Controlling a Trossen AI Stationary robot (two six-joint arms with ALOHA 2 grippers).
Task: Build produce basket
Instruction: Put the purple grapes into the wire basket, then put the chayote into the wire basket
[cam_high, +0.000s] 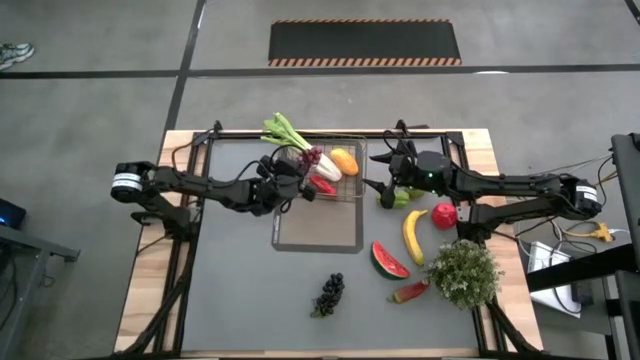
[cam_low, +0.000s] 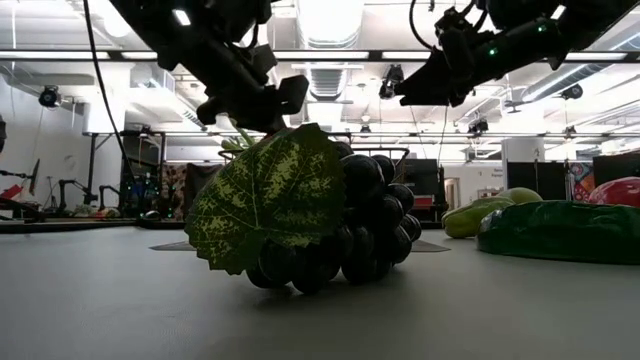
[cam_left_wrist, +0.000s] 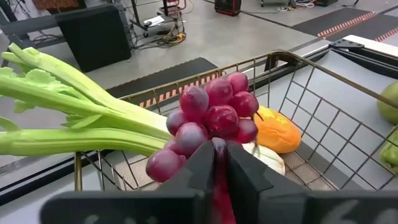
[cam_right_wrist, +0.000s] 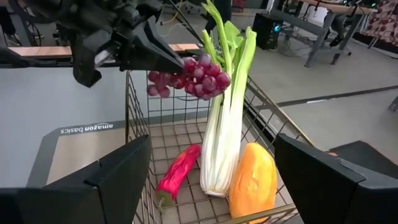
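Dark grapes hide basket | left claw pinches red grapes | right claw wide open

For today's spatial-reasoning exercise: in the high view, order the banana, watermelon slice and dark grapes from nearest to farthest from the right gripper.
From the right gripper:
1. Banana, just toward the table's front.
2. Watermelon slice, farther front.
3. Dark grapes, near the front, leftward.

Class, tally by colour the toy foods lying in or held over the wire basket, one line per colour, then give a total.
Green: 1, the celery
Purple-red: 1, the grapes, gripped by the left hand
Orange: 1, the orange fruit
Red: 1, the pepper
Total: 4
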